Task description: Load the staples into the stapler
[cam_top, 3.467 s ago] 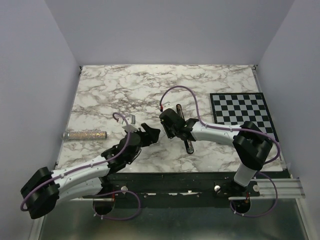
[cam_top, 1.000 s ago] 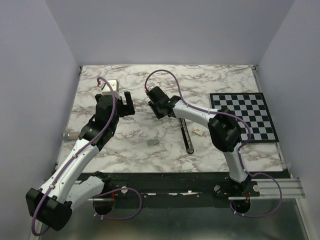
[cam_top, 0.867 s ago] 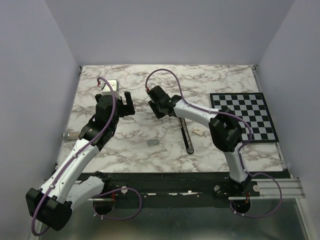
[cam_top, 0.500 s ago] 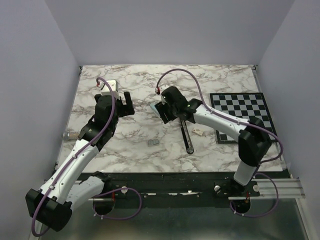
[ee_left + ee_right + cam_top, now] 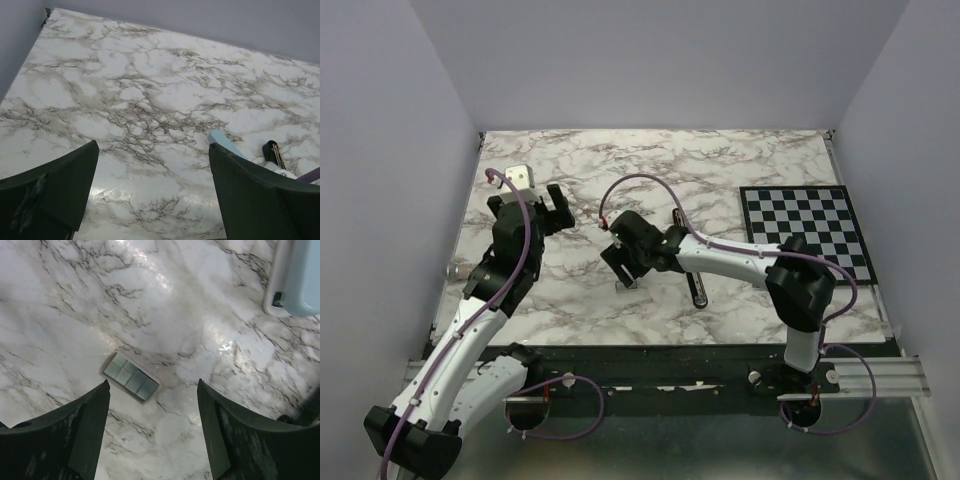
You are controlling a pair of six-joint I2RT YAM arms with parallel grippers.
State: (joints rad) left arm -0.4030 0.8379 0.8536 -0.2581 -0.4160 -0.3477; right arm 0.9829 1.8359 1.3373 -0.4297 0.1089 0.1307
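The staples [image 5: 628,285] are a small flat grey block lying on the marble, near the front centre. In the right wrist view the staples [image 5: 131,376] lie just ahead of the left fingertip. My right gripper [image 5: 620,264] [image 5: 152,387] is open and low over the table, with the staples at its tip and untouched. The stapler [image 5: 698,290] is a pale blue object lying near the centre, mostly hidden under my right gripper; its end shows in the left wrist view [image 5: 273,152]. My left gripper [image 5: 556,208] [image 5: 153,150] is open and empty, raised over bare marble at the left.
A checkerboard mat [image 5: 805,228] lies at the right. A glitter tube [image 5: 455,270] sits at the table's left edge, mostly hidden by my left arm. The pale blue stapler [image 5: 295,275] shows in the right wrist view's top right corner. Purple walls close in three sides.
My right gripper has moved from over the stapler leftward and nearer, to the staples. My left arm has drawn back a little to the left.
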